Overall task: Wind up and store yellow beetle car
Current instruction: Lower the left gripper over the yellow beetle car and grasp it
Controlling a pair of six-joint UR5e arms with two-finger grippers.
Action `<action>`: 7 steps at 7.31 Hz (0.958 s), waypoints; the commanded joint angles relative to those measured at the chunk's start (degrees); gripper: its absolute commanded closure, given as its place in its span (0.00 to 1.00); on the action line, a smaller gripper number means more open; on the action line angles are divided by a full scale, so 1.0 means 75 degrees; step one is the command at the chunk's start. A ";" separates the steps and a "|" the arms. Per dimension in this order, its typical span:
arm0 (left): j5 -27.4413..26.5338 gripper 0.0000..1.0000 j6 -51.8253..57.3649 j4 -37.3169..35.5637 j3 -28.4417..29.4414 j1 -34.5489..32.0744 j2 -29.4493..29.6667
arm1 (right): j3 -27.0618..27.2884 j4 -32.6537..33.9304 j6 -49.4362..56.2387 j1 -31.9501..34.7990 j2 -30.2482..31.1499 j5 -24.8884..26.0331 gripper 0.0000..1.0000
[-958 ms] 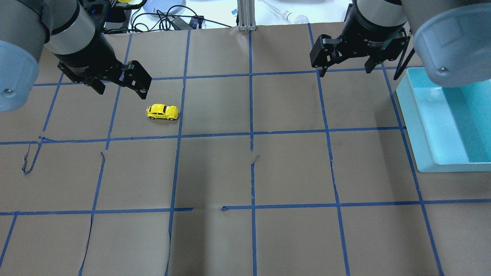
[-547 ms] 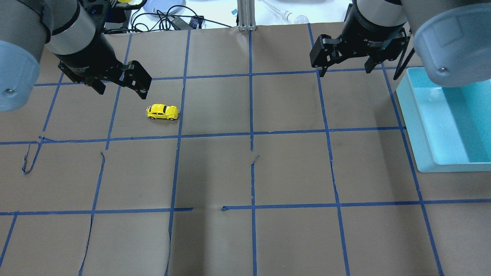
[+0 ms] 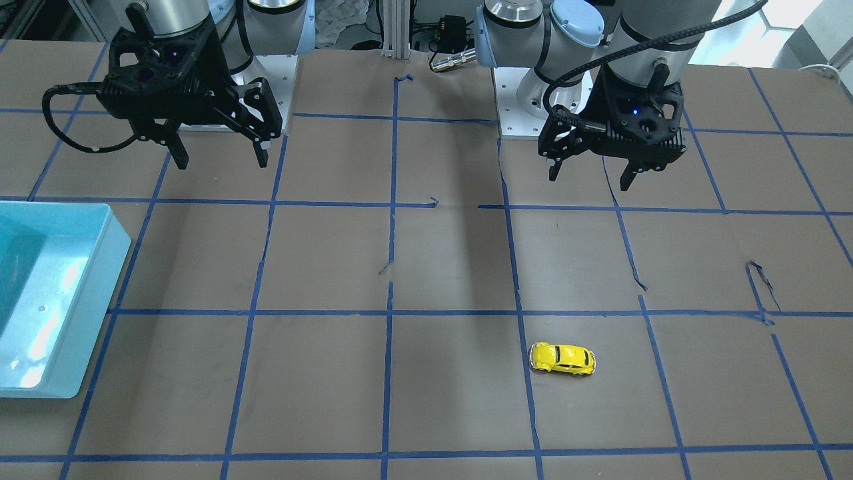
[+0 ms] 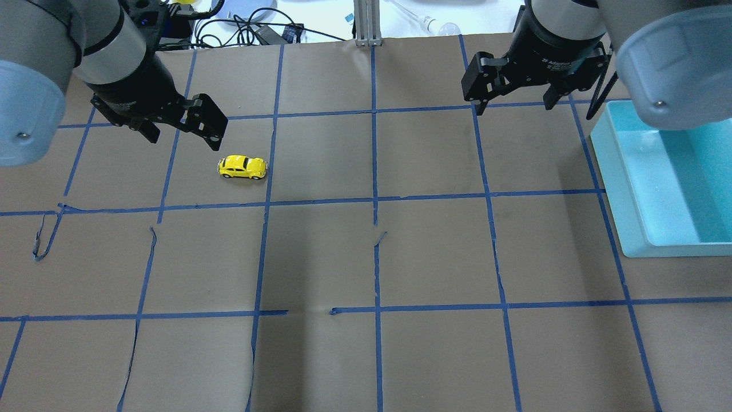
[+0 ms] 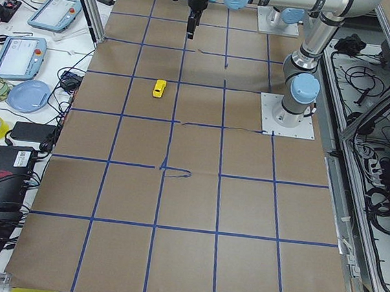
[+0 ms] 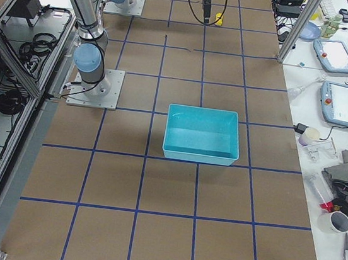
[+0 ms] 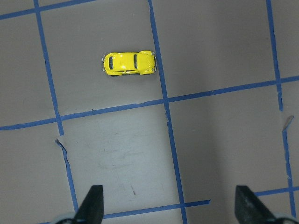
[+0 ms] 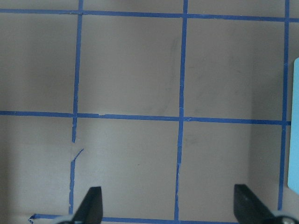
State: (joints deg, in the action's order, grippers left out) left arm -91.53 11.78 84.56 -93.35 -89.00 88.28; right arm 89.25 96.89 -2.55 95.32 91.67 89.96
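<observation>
Overhead exterior: yellow beetle car [image 4: 242,167] loose on tabletop [image 4: 434,257], left gripper [image 4: 182,137] spread near it, right gripper [image 4: 514,106] likewise spread; approach step, next you descend and pinch its flanks.

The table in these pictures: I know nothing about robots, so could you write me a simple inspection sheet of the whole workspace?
Surface: brown paper gridded with blue tape; some tape ends are torn and lifted.
Job's things: yellow beetle car on its wheels on the paper, untouched; teal bin on the right arm's side, looks empty.
Clutter: nothing seen on the paper.
Grippers: left gripper open, above the paper beside the car; right gripper open, holding nothing.
Cables: black cable at the right wrist; more cables past the table's far edge.
Surroundings: side bench with tablets and a blue plate.
</observation>
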 commanded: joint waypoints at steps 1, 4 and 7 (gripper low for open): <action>-0.0007 0.00 0.1165 -0.0199 -0.0080 0.0008 0.0309 | -0.0005 -0.0005 0.0000 0.0006 0.0000 0.0005 0.00; 0.0005 0.00 0.3177 -0.1706 -0.0851 0.0008 0.1059 | 0.0007 -0.0005 0.0000 0.0006 -0.0011 0.0005 0.00; -0.0053 0.00 0.5976 -0.2684 -0.1054 0.0042 0.1949 | 0.0007 -0.0005 0.0012 0.0006 -0.0012 0.0005 0.00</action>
State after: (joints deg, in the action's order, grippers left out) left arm -91.72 47.12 66.06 -101.17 -88.88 100.17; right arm 89.27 96.85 -2.49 95.36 91.59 89.98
